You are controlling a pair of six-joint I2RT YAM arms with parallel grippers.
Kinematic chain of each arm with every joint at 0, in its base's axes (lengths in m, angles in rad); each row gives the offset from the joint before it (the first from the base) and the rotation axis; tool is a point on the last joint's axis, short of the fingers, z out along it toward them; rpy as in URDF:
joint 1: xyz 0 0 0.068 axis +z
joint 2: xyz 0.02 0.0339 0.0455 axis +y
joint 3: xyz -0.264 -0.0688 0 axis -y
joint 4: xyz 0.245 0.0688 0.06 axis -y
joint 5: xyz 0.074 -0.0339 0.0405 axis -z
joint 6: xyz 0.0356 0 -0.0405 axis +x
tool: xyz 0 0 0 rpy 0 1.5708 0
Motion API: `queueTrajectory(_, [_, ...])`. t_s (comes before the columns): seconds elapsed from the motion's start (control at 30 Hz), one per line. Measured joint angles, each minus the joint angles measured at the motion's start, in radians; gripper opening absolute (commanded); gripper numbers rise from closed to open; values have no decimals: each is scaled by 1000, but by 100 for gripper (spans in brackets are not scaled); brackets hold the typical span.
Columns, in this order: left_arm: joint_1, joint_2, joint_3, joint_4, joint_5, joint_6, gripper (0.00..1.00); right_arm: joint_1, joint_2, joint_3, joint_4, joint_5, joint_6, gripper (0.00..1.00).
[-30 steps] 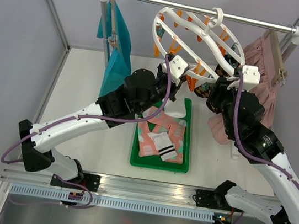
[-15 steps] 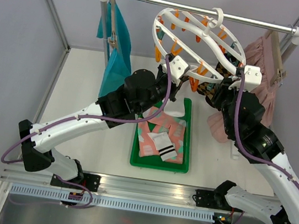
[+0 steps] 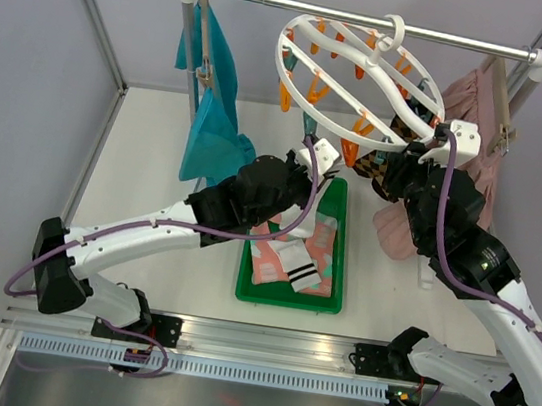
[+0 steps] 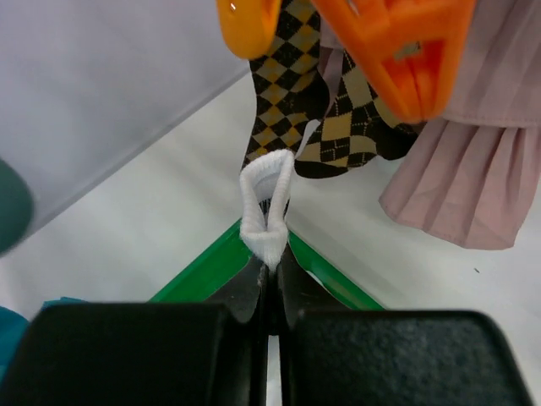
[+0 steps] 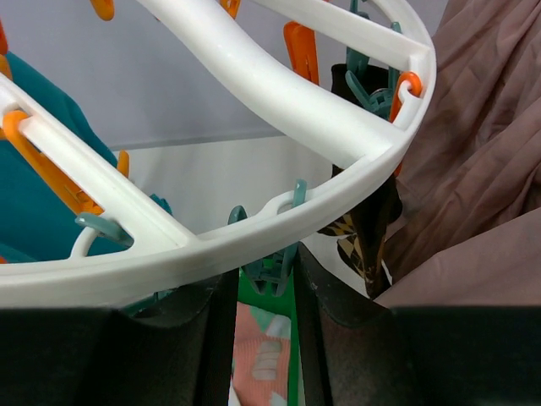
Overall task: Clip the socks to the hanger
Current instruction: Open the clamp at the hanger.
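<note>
Here the white sock (image 4: 267,211) juts from the clamped left pincer (image 4: 269,269)

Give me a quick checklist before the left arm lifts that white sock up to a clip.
1. Grip of the left gripper on the white sock: ok, pinched shut.
2. An empty orange clip above the sock: ok.
3. Hold of the right gripper on the hanger rim: cannot tell; its fingers sit just under the rim.
4. The argyle socks hanging up: ok.
</note>
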Motion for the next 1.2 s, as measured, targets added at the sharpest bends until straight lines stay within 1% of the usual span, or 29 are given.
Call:
queueTrajectory(0.13, [0, -13, -56, 46, 34, -14, 2, 0, 3, 0, -5, -31, 26, 0])
queueTrajectory(0.43, [0, -23, -70, 151, 137, -40, 2, 0, 21, 0, -4, -88, 66, 0])
queueTrajectory(0.6, [0, -23, -70, 171, 175, -44, 2, 0, 29, 0, -5, -101, 78, 0])
queueTrajectory(1.2, [0, 22, -68, 197, 208, -52, 2, 0, 35, 6, -8, -109, 96, 0])
